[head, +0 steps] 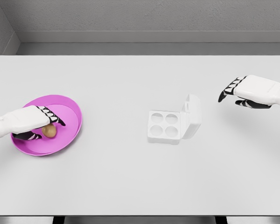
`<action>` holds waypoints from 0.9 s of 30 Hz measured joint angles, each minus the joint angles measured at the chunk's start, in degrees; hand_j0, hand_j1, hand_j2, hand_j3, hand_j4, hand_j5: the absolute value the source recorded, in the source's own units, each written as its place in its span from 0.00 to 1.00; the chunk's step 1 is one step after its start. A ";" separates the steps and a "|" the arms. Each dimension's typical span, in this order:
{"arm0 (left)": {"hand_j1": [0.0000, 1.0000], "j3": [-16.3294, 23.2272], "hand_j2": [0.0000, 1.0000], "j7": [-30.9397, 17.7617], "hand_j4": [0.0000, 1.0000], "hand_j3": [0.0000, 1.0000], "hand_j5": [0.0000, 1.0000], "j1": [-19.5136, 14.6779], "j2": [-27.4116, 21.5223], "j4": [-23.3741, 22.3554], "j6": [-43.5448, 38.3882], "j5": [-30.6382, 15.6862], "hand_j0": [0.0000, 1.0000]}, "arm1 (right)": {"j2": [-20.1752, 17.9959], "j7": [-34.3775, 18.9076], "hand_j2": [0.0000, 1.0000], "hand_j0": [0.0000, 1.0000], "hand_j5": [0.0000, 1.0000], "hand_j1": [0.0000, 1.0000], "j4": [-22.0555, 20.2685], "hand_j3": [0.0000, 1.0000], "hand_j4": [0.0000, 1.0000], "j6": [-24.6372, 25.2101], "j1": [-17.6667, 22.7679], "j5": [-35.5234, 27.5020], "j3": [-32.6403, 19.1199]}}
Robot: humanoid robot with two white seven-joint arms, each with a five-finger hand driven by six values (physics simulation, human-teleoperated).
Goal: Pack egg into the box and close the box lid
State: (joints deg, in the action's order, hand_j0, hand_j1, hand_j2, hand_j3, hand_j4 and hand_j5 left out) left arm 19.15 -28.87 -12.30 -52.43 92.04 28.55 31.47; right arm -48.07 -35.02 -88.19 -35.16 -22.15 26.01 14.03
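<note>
Smooth matte white table (130,182), broad and flat, filling most of the head view, with grey walls behind its far edge.

At the left, a shallow round dish of glossy magenta plastic (70,105), raised rim all around, flat floor inside. In its lower middle, a small brown egg (49,131), oval and smooth-shelled, resting on the dish floor. Over it, the left hand (35,123), white hard-shell palm with black-jointed fingers, reaching in from the left edge. Long fingers (53,116) stretched out above the egg, thumb curled below and to the left of it, so the egg sits between them. Closing around the egg but not plainly clamped on it; contact between fingertips and shell too small to tell, and the egg apparently not lifted off the dish.

Right of centre, well apart from the dish, a small white egg box (164,127), moulded and square with rounded corners, four round cups in a two-by-two grid, all bare. Hinged white lid (192,116) standing open, tilted up and back along the box's right side, a small tab at its top edge.

At the far right, the right hand (245,93), same white shell and black fingers, hovering above the table beyond the box's lid, fingers loosely curled and pointing left, holding nothing, touching nothing.
</note>
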 measured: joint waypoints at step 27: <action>0.44 0.47 0.44 0.29 0.44 0.44 0.44 0.35 1.61 0.84 -1.22 2.70 0.44 | 1.45 0.00 0.62 0.62 0.62 0.62 0.16 0.62 0.62 0.00 -0.09 1.00 -0.02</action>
State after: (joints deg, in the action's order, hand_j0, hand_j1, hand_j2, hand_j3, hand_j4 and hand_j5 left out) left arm 19.62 -28.58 -11.95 -50.82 92.88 27.32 34.18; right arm -46.62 -35.02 -88.03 -35.16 -22.24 27.01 14.01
